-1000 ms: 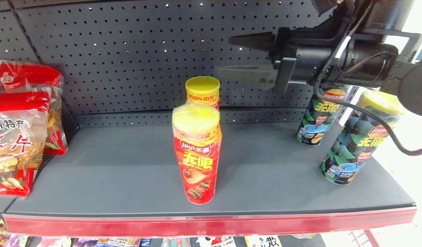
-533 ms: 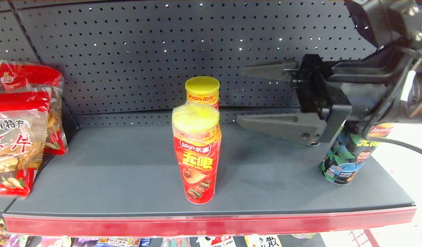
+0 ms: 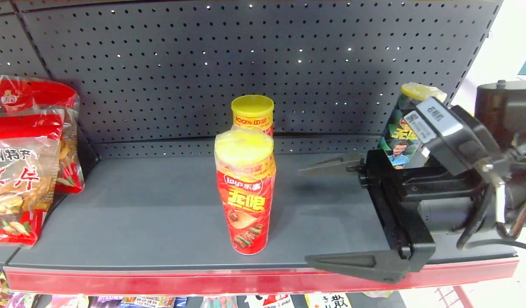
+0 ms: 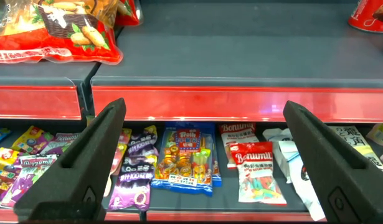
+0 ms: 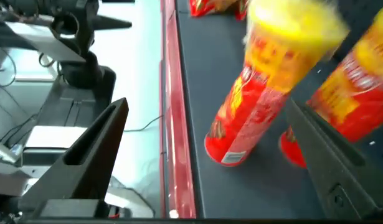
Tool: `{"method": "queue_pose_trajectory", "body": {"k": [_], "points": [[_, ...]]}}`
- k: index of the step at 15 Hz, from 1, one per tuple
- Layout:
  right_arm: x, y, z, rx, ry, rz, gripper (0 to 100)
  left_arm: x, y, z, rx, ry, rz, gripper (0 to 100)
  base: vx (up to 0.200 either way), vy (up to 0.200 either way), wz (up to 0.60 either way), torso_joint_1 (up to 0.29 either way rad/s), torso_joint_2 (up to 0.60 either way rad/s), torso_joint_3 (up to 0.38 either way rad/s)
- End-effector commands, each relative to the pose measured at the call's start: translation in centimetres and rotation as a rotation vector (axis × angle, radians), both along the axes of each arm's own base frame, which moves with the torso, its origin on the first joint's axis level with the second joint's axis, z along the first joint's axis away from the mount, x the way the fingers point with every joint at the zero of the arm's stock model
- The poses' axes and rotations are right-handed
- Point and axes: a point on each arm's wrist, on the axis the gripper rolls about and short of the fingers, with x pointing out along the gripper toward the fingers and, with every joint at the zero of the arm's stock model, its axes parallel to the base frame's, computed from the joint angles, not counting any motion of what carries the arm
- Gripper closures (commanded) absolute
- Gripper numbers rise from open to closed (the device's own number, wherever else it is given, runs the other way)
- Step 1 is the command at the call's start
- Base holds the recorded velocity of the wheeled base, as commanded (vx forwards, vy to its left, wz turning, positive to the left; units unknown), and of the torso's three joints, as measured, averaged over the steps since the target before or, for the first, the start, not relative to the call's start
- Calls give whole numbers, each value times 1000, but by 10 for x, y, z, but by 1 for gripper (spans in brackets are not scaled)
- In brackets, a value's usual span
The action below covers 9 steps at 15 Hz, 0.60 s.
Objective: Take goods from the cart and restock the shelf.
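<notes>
Two red chip cans with yellow lids stand mid-shelf, one [image 3: 245,192] in front and one [image 3: 252,113] behind it. A green-and-black chip can [image 3: 402,132] stands at the back right, partly hidden by my right arm. My right gripper [image 3: 331,216] hangs open and empty to the right of the front red can, over the shelf's front edge. In the right wrist view the gripper [image 5: 210,162] faces the front red can [image 5: 266,93], with the rear one [image 5: 350,99] beside it. My left gripper [image 4: 203,162] is open and empty below the shelf's red lip [image 4: 197,102].
Red snack bags [image 3: 27,158] lean at the shelf's left end. The grey shelf board [image 3: 151,214] lies bare between the bags and the red cans. A pegboard back wall [image 3: 160,64] closes the rear. Candy packets [image 4: 185,165] fill the lower shelf.
My right gripper has dropped from high beside the pegboard to the shelf's front edge and turned, still open. The arm now covers the front green can.
</notes>
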Motion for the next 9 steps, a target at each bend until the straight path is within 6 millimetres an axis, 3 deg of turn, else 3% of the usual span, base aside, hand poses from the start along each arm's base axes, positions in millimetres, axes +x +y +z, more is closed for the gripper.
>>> {"method": "queue_pose_trajectory", "body": {"k": [1,9], "points": [[11,10,-11,-28,29,2,0,0,0,0,0,1,0,0,0,0,0,0,0,0],[53,23,-30,-50,40,-51,0,0,0,0,0,1,0,0,0,0,0,0,0,0]]}}
